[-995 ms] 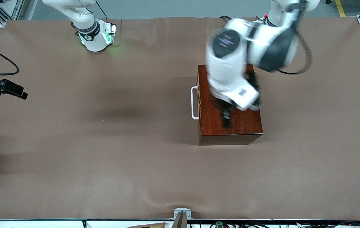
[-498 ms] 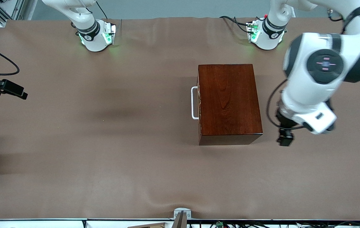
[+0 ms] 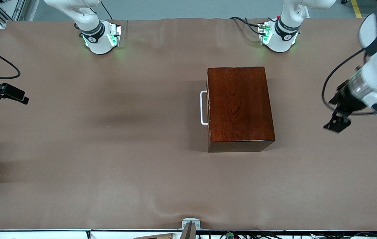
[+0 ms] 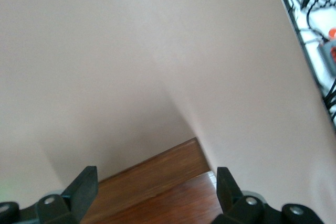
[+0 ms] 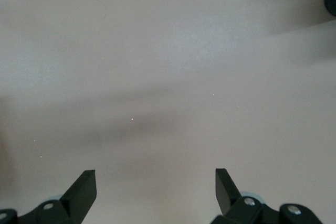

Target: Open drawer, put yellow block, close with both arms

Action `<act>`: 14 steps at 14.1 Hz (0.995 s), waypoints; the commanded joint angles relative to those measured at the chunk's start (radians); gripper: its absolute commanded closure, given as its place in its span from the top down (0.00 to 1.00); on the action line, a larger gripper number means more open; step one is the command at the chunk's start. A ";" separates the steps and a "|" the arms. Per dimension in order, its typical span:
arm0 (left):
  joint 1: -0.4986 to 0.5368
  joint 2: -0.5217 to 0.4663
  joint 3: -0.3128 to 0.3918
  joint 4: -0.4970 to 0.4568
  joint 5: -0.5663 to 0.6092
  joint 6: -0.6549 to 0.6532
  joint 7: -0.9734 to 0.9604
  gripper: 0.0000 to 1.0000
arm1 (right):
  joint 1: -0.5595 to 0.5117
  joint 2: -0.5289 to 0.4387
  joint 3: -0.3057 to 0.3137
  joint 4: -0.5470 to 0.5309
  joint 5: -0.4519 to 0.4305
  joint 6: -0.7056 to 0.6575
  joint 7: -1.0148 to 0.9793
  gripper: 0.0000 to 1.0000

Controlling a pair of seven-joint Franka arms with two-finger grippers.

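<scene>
The dark mahogany box (image 3: 240,106) stands on the table nearer the left arm's end, with the drawer pushed fully in. Only the drawer's white bar handle (image 3: 203,108) shows, facing the right arm's end. My left gripper (image 3: 337,123) hangs open and empty over bare table beside the box, toward the left arm's end. In the left wrist view a corner of the box (image 4: 157,182) shows between the open fingers (image 4: 84,187). My right gripper (image 3: 21,97) waits open over the table's edge at the right arm's end, with only bare table under it (image 5: 156,187). The yellow block is out of view.
Both arm bases (image 3: 100,36) (image 3: 279,33) stand along the table's edge farthest from the front camera. A metal bracket (image 3: 190,224) sits at the nearest edge. Cables (image 4: 320,35) run along the table's edge in the left wrist view.
The left arm has swung off the top of the box toward the left arm's end of the table, and its gripper now hangs beside the box. The right arm has not moved.
</scene>
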 commanded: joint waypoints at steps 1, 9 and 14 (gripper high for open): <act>0.005 -0.149 -0.016 -0.178 -0.005 0.007 0.184 1.00 | -0.010 -0.010 0.009 0.002 -0.002 -0.003 0.001 1.00; 0.261 -0.205 -0.224 -0.137 0.008 -0.065 0.705 1.00 | -0.010 -0.010 0.009 0.002 -0.002 -0.003 0.001 1.00; 0.388 -0.127 -0.344 0.012 0.011 -0.157 1.050 1.00 | -0.010 -0.010 0.009 0.002 -0.001 -0.003 0.001 1.00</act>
